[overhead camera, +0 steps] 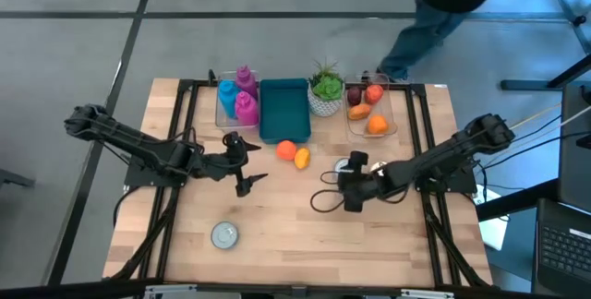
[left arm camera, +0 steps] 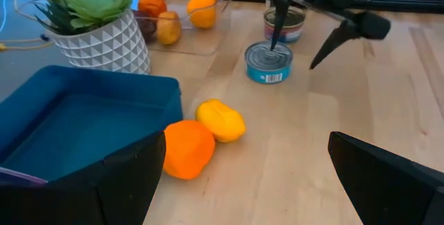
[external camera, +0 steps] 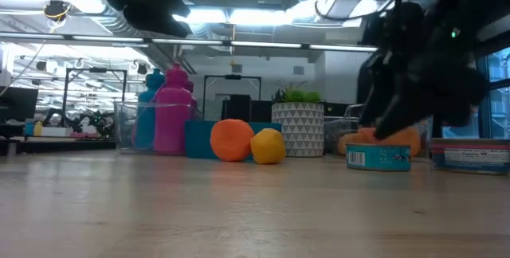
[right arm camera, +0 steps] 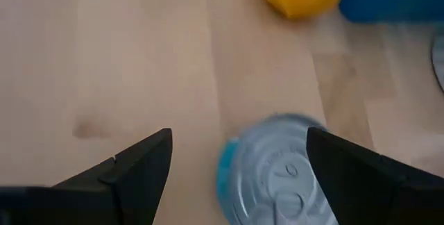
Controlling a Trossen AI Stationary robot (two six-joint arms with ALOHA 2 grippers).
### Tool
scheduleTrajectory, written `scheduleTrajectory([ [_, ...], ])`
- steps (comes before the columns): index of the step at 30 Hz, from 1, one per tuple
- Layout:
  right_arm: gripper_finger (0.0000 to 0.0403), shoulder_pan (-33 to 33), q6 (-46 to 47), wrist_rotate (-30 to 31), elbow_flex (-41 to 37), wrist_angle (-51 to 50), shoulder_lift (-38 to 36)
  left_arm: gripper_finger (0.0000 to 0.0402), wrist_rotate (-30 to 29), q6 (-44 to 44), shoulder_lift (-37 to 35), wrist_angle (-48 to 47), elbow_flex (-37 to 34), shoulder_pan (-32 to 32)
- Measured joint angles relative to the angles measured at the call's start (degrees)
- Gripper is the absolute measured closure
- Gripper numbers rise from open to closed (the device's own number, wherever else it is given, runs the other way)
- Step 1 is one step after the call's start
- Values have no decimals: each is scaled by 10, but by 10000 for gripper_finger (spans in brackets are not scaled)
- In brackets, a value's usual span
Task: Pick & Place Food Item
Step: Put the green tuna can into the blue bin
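A blue-labelled tin can stands upright on the wooden table, with a second can just behind it. My right gripper is open and slants down over the near can. In the right wrist view the can's lid shows between the two fingers, nearer one of them. An orange fruit and a yellow fruit lie side by side on the table in front of a blue tray. My left gripper hangs open left of the fruits, holding nothing.
At the table's far edge stand a clear bin with pink and blue bottles, a potted plant and a clear bin of fruit. Another can sits near the front left. A person stands beyond the far edge.
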Motion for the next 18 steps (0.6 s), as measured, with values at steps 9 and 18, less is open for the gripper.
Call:
scheduleTrajectory([
  [9, 76, 1, 58, 10, 17, -71, 36, 9, 1, 6, 0, -2, 0, 3],
  [18, 76, 1, 54, -18, 17, -83, 36, 9, 1, 6, 0, -2, 0, 3],
])
